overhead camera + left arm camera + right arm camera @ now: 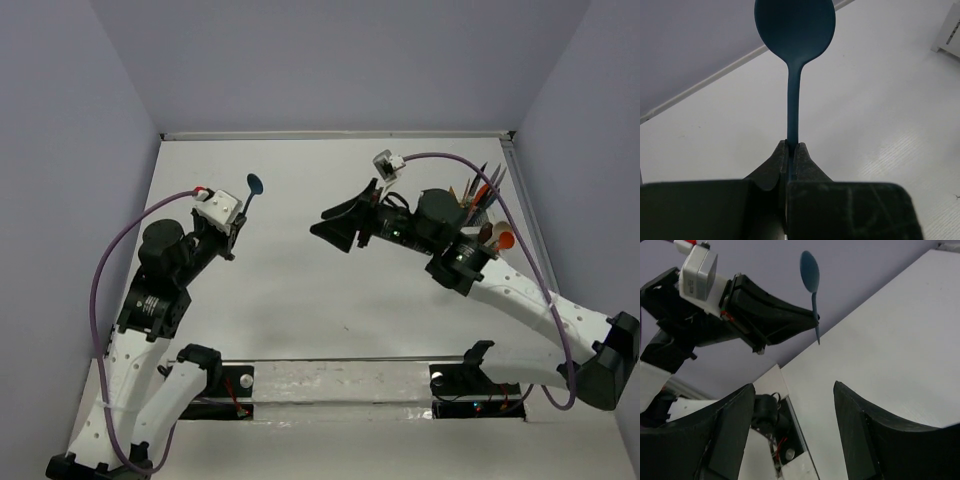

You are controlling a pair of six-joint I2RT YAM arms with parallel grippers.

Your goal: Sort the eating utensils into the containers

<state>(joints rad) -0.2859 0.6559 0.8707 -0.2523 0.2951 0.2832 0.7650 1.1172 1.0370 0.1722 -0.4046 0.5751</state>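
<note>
My left gripper [240,218] is shut on the handle of a teal spoon [254,184], which it holds up off the table with the bowl pointing away. In the left wrist view the spoon [794,30] rises straight out of the closed left gripper [792,147]. My right gripper [330,224] hangs open above the table's middle, pointing left toward the spoon, nothing between its fingers. Its wrist view shows the spoon [810,272] in the left gripper [807,320], well beyond the right gripper [795,390]. Several utensils [482,190] stand in the white container [951,32] at the far right, mostly hidden behind the right arm.
An orange spoon [503,240] pokes out beside the right arm's elbow. Grey walls close in the table [300,290] on three sides. The arm bases and their mounting rail [340,385] run along the near edge.
</note>
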